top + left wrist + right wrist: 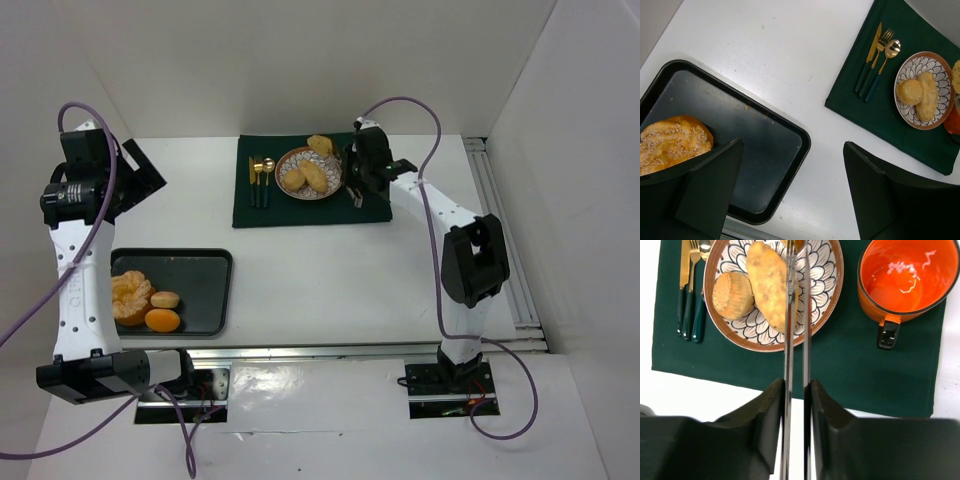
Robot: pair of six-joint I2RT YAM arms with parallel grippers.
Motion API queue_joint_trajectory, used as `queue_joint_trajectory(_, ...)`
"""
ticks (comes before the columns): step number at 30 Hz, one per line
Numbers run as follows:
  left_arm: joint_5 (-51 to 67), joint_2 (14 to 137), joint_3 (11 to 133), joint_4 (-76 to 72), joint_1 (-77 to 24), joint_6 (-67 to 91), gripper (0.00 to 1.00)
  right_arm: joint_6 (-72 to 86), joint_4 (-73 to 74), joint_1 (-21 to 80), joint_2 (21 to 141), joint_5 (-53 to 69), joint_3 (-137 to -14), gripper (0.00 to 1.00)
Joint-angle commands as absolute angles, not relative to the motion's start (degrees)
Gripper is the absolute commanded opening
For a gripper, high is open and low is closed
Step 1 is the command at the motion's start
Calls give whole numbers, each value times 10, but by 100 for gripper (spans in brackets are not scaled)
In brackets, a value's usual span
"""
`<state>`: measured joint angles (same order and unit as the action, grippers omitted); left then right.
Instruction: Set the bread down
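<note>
Right wrist: gripper's (pixel 795 387) tongs (pixel 788 340) extend over bread (pixel 765 285).

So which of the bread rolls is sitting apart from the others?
The small roll on the black tray, beside the large sesame-topped bread and orange-brown bun; three others are at the patterned plate.

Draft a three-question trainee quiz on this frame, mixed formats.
1. True or false: the right end effector is shut on thin metal tongs.
2. What stands beside the plate on the green placemat? A) orange mug B) glass bottle C) soup bowl
3. How many bread rolls lie on the black tray?
Key: 1 true; 2 A; 3 three.
</note>
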<state>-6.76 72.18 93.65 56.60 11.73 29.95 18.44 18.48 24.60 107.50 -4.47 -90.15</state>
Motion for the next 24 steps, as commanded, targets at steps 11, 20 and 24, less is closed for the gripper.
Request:
queue_joint_trajectory(11,-50,722,940,555,114,288,94,191,170,250,1069,-17,-943,52)
queue_joint_trajectory(20,-50,704,934,555,114,288,94,174,175,285,977,-54,-948,58)
queue_joint_trajectory(24,-50,698,929,555,114,288,94,163,175,329,941,-54,-922,58)
